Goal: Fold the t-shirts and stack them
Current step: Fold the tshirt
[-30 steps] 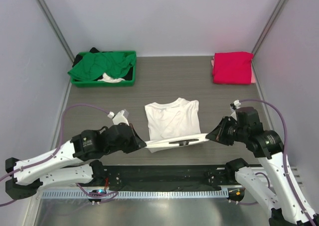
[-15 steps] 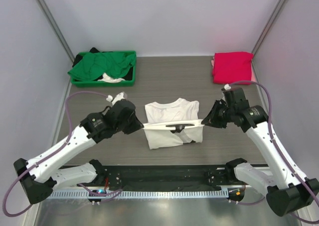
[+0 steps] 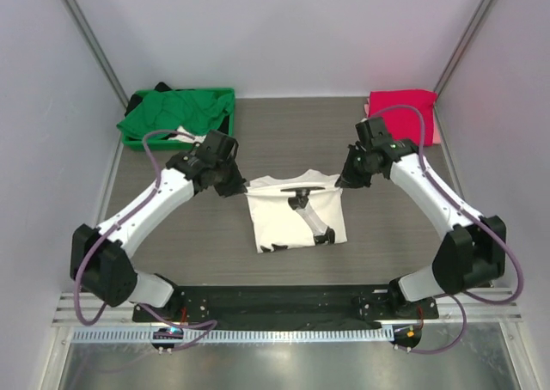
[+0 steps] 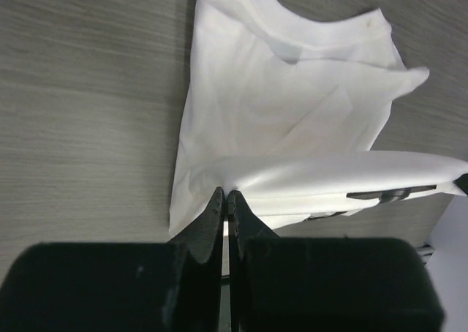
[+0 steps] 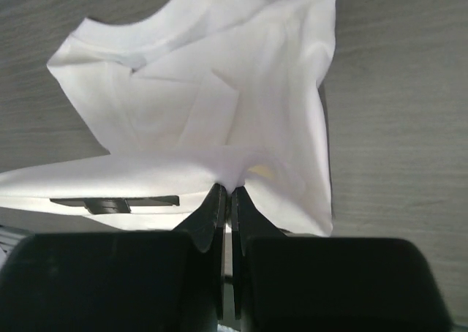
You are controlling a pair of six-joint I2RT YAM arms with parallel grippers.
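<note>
A white t-shirt (image 3: 296, 218) with a black print lies mid-table, its near half lifted and carried over toward the collar. My left gripper (image 3: 244, 189) is shut on its left corner; the pinched cloth (image 4: 292, 112) shows in the left wrist view at the gripper (image 4: 225, 194). My right gripper (image 3: 342, 182) is shut on its right corner, and the shirt (image 5: 219, 120) shows in the right wrist view at the gripper (image 5: 225, 189). A folded pink-red t-shirt (image 3: 404, 115) lies at the back right. A green t-shirt (image 3: 176, 112) lies crumpled in the bin.
A green plastic bin (image 3: 225, 93) stands at the back left with green, white and dark clothes in it. Grey walls and slanted metal posts close the table on three sides. A black rail runs along the near edge.
Both grippers have carried the shirt's near hem up and away from the arm bases, toward the collar. The lifted half is still held in the air and the black print faces up.
</note>
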